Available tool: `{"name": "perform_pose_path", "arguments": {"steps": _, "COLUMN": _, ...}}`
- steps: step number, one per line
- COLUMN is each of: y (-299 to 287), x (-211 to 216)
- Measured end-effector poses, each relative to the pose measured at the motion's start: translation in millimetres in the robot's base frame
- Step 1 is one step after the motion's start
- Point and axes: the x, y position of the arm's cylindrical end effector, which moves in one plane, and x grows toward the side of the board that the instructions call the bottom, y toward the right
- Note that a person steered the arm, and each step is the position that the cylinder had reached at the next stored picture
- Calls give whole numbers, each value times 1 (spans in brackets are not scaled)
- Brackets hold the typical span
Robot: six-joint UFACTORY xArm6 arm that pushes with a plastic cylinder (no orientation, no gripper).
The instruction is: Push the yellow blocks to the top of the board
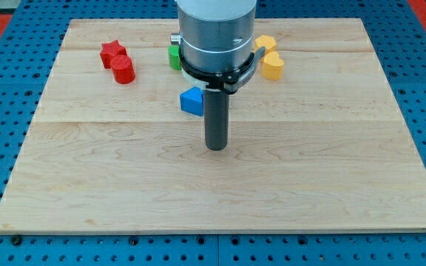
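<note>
Two yellow blocks sit in the upper right of centre on the wooden board: a yellow heart-shaped block and, just above and left of it, a second yellow block partly hidden behind my arm's grey housing, its shape not clear to me. Both already lie near the board's top edge, with only a narrow band of wood beyond them, so I judge the work close to done, with little room for error. The risk, as I read it, is overshoot: a push carried too far could send either yellow block off the top edge onto the blue pegboard. A push that meets the heart's rounded side off-centre could also spin it sideways to the right rather than upward. My tip stands on bare wood at the centre of the frame, touching no block; being a plain rod, it has nothing to open or close and holds nothing. The blue block lies just up and left of the tip, and a careless route toward the yellows could drag it along. A green block peeks out left of the housing, and a red star and a red cylinder sit touching in the upper left, well apart from my path.
</note>
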Motion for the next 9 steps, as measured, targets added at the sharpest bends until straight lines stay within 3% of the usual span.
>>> {"name": "perform_pose_path", "arguments": {"steps": 9, "y": -9, "x": 9}}
